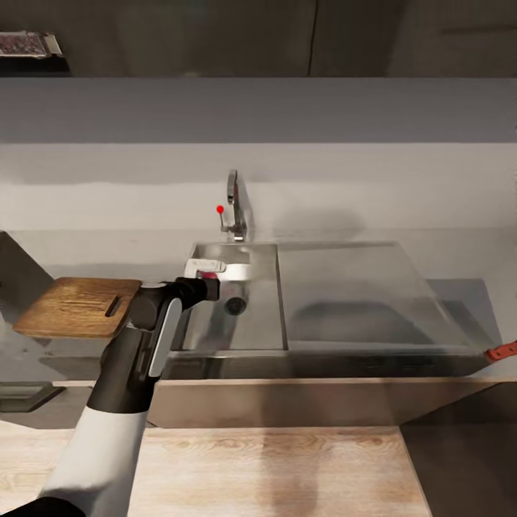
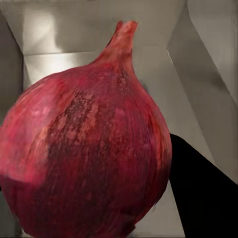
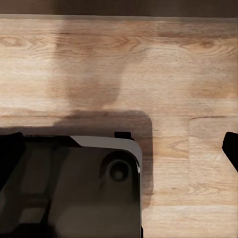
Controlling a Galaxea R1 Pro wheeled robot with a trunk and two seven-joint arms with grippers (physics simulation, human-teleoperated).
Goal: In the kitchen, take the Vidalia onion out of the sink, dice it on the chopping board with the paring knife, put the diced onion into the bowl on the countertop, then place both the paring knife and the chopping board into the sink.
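Observation:
The pinkish-red Vidalia onion (image 2: 84, 148) looms close in the left wrist view, pointed tip aimed away, with grey sink (image 1: 266, 316) walls behind it. My left gripper (image 1: 205, 271) reaches into the basin's far left corner and is shut on the onion; one black finger (image 2: 203, 198) presses its side and the other is hidden behind it. The chopping board (image 1: 77, 307) lies on the countertop (image 1: 459, 287) left of the sink. A red tip (image 1: 502, 352) at the counter's right edge looks like the paring knife's handle. The bowl is out of view. My right gripper (image 3: 119, 153) hangs open over the wooden floor.
The curved tap (image 1: 235, 205) with its red dot stands behind the basin, and the round drain (image 1: 235, 305) sits near my left wrist. The flat drainboard (image 1: 359, 294) extends right. My dark base (image 3: 69, 188) lies under the right gripper. A shelf item (image 1: 29, 44) sits at upper left.

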